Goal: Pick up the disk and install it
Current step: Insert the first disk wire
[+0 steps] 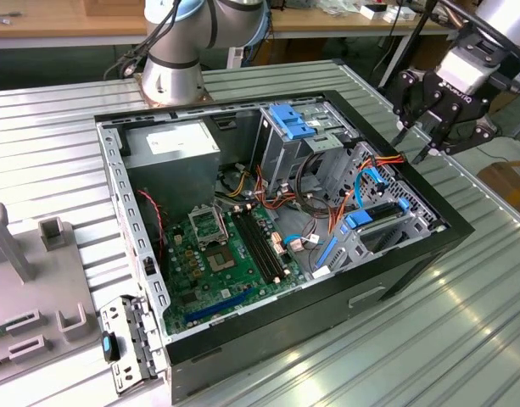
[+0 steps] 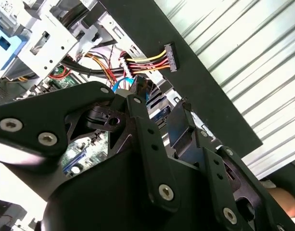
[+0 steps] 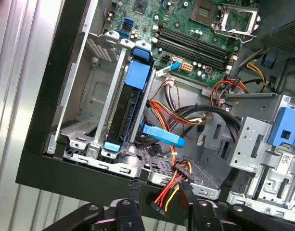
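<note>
The disk [image 3: 127, 113] stands on edge in the drive cage at the corner of the open computer case [image 1: 412, 254], dark along its side, with its blue carrier [image 3: 138, 77] at one end. In the exterior view the blue carrier end [image 1: 359, 220] sits near the case's right wall. My gripper [image 1: 415, 144] hangs open above the case's right rim, a little behind the disk's bay, holding nothing. In the first wrist view its black fingers [image 3: 134, 188] flank a loose power connector [image 3: 162, 204] on red, yellow and black wires lying below them.
A grey power-supply box [image 1: 170, 148] fills the case's back left corner. A metal drive cage with a blue latch [image 1: 289, 123] stands at the back. The green motherboard [image 1: 234, 246] lies on the floor. Cable bundles [image 1: 327, 199] cross the middle. A grey fixture [image 1: 30, 280] sits on the ribbed table's left.
</note>
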Controlling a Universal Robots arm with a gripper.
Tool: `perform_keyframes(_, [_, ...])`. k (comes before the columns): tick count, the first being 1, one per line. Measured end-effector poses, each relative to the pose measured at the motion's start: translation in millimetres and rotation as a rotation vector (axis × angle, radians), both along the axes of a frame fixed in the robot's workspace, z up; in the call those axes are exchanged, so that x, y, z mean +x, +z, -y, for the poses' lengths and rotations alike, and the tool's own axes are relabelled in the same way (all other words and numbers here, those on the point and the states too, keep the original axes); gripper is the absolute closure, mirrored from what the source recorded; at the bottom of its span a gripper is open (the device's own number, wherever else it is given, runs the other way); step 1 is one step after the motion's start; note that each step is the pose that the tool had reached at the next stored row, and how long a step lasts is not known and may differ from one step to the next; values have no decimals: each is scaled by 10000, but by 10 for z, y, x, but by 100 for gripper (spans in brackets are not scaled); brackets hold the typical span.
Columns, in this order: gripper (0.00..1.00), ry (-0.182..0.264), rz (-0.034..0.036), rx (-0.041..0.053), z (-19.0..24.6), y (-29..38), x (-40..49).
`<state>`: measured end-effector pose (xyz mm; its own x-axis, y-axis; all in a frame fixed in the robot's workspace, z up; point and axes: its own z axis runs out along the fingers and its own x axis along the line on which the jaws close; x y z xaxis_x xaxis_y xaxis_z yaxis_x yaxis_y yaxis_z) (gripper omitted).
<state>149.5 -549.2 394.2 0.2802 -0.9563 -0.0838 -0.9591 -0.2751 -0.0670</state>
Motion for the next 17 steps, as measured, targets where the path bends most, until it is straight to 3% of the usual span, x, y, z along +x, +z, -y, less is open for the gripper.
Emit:
perform_keyframes(2, [55,345,0,-2,0,-10,10])
perform_keyframes(5, [55,1243,1,-2,0,-29,26])
perform_keyframes(7, [55,1271,-1,-1,0,-29,33])
perform_keyframes(10, [55,1292,-1,-7,0,-55,121])
perform_keyframes(13, [55,1311,-4,-40,0,-134,188])
perform_keyframes(17, [55,1374,-5,-74,-1,-220,201])
